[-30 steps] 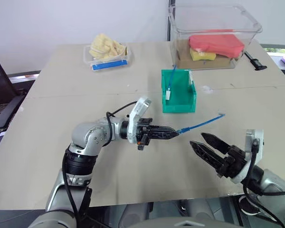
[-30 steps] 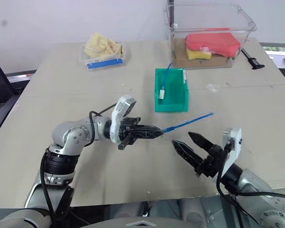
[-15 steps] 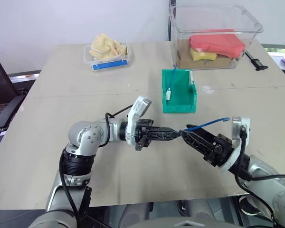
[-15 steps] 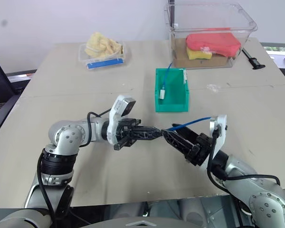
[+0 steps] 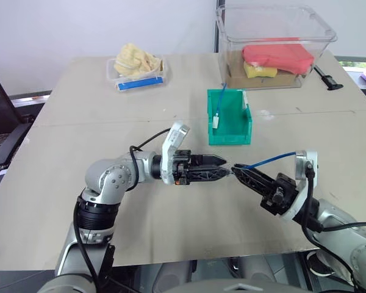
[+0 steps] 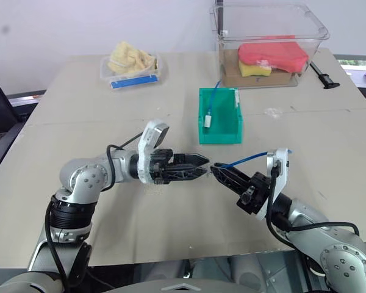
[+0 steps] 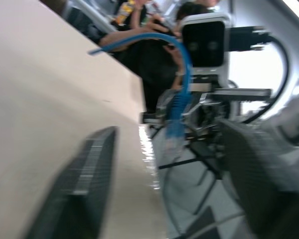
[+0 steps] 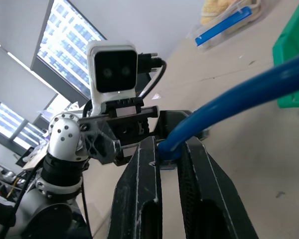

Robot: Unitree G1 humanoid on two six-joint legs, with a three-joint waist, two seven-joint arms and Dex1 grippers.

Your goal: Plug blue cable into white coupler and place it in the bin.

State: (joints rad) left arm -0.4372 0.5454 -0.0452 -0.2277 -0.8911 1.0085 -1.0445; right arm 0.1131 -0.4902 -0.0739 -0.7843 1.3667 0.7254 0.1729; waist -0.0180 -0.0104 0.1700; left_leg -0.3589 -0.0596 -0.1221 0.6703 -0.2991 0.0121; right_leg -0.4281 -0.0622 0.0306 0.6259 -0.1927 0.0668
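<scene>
- Left eye view: the left tool (image 5: 224,168) points right over the near middle of the worktop (image 5: 67,140), its fingers spread apart and holding nothing. Tip to tip with it, the right tool (image 5: 238,171) is clamped on the near end of the cable (image 5: 269,160), which arcs up and right in the air. The green bin (image 5: 230,117) stands just beyond them with a small white piece and another blue lead inside. A clear tub (image 5: 274,46) sits far right, a clear tray (image 5: 137,70) far left.
- Left wrist view: two blurred fingers (image 7: 79,184) stand wide apart; the cable's plug end hangs between them, touching neither.
- Right wrist view: both fingers (image 8: 142,194) pinch the cable just behind its plug.
</scene>
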